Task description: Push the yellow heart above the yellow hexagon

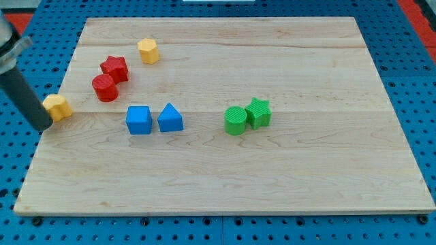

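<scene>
The yellow heart point(58, 107) lies at the board's left edge. The yellow hexagon point(148, 51) sits near the view's top left. My tip point(43, 126) rests at the board's left edge, just left of and slightly below the yellow heart, touching or nearly touching it. The dark rod slants up to the view's top left.
A red star point(115, 67) and a red cylinder point(105, 88) touch each other between heart and hexagon. A blue cube point(139, 120) and a blue triangle point(169, 118) sit side by side. A green cylinder point(236, 120) and a green star point(258, 112) touch at centre. The wooden board point(306, 184) lies on a blue pegboard.
</scene>
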You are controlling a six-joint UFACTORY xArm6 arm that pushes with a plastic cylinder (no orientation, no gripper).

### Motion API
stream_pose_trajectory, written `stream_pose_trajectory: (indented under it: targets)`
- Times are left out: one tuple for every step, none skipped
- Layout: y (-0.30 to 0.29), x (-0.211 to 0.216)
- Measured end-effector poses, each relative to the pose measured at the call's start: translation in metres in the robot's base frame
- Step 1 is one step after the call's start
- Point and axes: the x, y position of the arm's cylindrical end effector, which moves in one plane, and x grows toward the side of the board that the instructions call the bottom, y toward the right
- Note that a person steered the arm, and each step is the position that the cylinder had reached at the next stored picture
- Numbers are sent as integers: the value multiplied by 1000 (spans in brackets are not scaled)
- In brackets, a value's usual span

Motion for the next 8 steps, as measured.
stream_pose_trajectory:
  targets:
    - [9, -50]
    - [29, -83]
    - [16, -43]
    - [38, -47]
    - [67, -61]
    - [35, -83]
    - [1, -114]
    - [22, -148]
